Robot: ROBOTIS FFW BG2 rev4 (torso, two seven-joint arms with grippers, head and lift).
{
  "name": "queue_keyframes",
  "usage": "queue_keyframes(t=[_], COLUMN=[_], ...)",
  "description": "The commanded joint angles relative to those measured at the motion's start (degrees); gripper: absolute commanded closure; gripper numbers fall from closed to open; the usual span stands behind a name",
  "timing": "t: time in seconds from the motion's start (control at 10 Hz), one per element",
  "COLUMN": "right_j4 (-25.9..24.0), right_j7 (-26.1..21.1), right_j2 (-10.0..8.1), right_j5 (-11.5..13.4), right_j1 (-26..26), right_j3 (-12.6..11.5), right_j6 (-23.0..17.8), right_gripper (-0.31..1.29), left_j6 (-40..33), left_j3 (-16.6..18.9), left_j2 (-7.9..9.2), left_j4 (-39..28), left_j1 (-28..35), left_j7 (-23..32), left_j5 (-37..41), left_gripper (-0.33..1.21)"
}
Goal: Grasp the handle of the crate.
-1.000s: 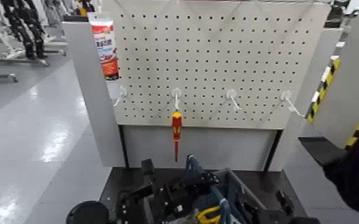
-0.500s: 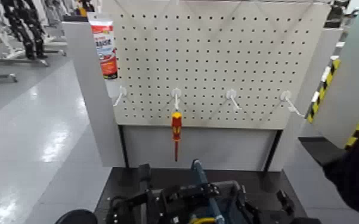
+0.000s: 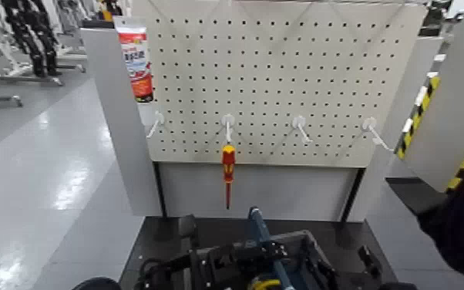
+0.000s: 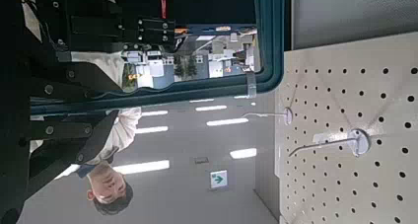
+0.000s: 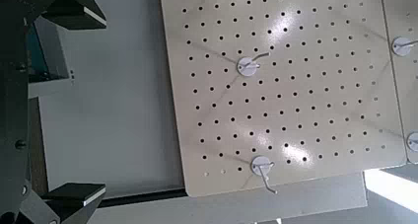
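The dark blue-grey crate (image 3: pixel 310 248) sits at the bottom of the head view, on a black surface below the pegboard, with a yellow tool just showing inside. Its thin blue-grey handle (image 3: pixel 257 226) stands up over its middle. My left gripper (image 3: pixel 257 252) lies across the handle from the left, shut on it. In the left wrist view the bar (image 4: pixel 197 99) runs between the dark fingers (image 4: pixel 84 74). My right gripper (image 3: pixel 364 262) is low at the crate's right end; in the right wrist view (image 5: pixel 99 101) it is open and empty.
The white pegboard (image 3: pixel 281 77) stands right behind the crate, with hooks and a red-and-yellow screwdriver (image 3: pixel 227 163) hanging on it. A red-and-white tube (image 3: pixel 135 58) hangs at its left. A yellow-black striped post (image 3: pixel 418 108) is at the right. A person (image 4: pixel 108 180) shows in the left wrist view.
The handle has shifted slightly right. My left gripper and arm have shifted in the head view. The pegboard and screwdriver have not moved.
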Motion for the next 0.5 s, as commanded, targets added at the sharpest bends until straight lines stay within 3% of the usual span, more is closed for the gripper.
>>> queue_keyframes(t=[0.1, 0.5], right_j4=[-0.1, -0.1], right_j7=[0.0, 0.0], right_j2=[0.02, 0.02], right_j5=[0.0, 0.4], right_j1=[0.0, 0.0], right_j3=[0.0, 0.0], right_j6=[0.1, 0.2], right_gripper=[0.13, 0.13], left_j6=[0.0, 0.0], left_j3=[0.2, 0.2], left_j2=[0.09, 0.09], left_j4=[-0.3, -0.4], left_j1=[-0.1, -0.2], left_j7=[0.0, 0.0], left_j5=[0.0, 0.0], left_gripper=[1.15, 1.15])
